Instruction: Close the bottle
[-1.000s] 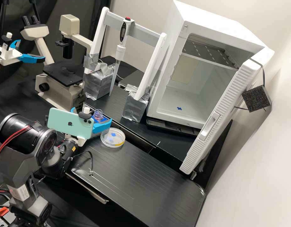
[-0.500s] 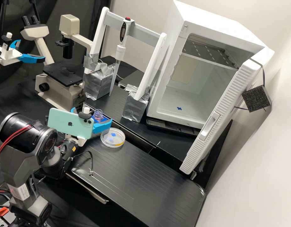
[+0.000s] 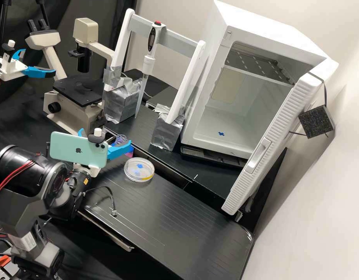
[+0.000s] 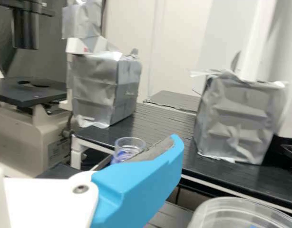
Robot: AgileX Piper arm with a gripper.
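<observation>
Beside the mint phone, my gripper (image 3: 106, 137) stands open, its blue fingers spread on either side of the phone's right end. A clear bottle (image 3: 121, 139) with a round, uncovered mouth and purple-blue showing lower down is behind the right finger, which hides its middle. In the wrist view, one blue finger (image 4: 139, 183) with a grey pad crosses in front of the bottle (image 4: 128, 145), covering its lower right side; nothing lies on that pad. The phone hides part of the space between the fingers, and I cannot tell whether the bottle is between them.
A round clear dish (image 3: 139, 170) with blue and yellow marks lies just right of the gripper on the black bench (image 3: 175, 217). Foil-wrapped blocks (image 3: 167, 130) hold up the pipette frame (image 3: 168, 37). A microscope (image 3: 76, 105) stands behind; an open white cabinet (image 3: 205, 116) is at the right.
My arm and gripper have shifted left and slightly up in the high view, mostly in the last half second. More of the bottle's pinkish lower part shows below the finger. The dish has not moved.
</observation>
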